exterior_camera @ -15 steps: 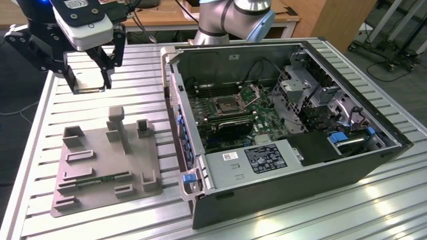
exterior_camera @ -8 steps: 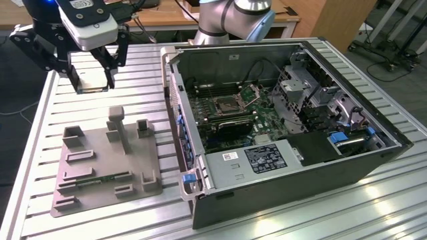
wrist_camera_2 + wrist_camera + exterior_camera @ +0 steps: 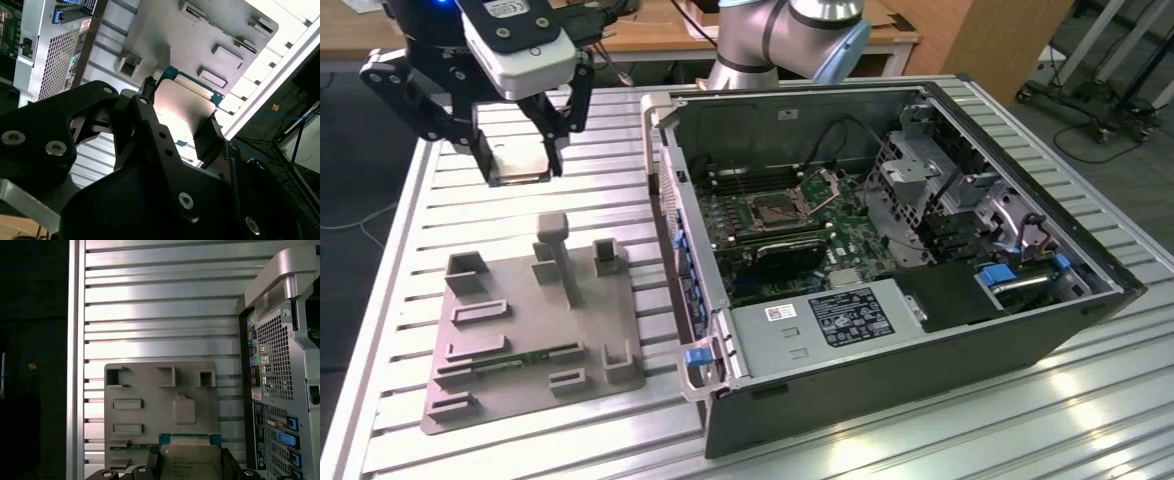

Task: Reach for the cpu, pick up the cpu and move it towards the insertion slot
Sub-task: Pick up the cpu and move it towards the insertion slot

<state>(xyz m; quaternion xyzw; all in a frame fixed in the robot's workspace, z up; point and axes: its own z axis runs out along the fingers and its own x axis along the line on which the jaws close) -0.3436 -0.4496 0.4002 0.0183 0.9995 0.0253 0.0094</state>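
Observation:
The cpu [image 3: 520, 166], a small flat square chip with a silver top, hangs in the air above the table's far left in the exterior view. My gripper [image 3: 520, 160] is shut on it, one black finger on each side. Both wrist views show the cpu [image 3: 190, 462] [image 3: 181, 107] between the fingers [image 3: 209, 136], high above the grey tray [image 3: 150, 390]. The insertion slot [image 3: 778, 208] lies inside the open computer case, off to the exterior view's right of the gripper, with its metal bracket [image 3: 831, 186] hinged up.
The grey tray [image 3: 520, 330] lies on the slatted aluminium table [image 3: 987, 430], with upright posts and a green memory stick [image 3: 520, 358] in it. The open computer case [image 3: 921, 300] has a raised wall [image 3: 670, 200] between gripper and slot. The arm's base [image 3: 787, 40] stands behind the case.

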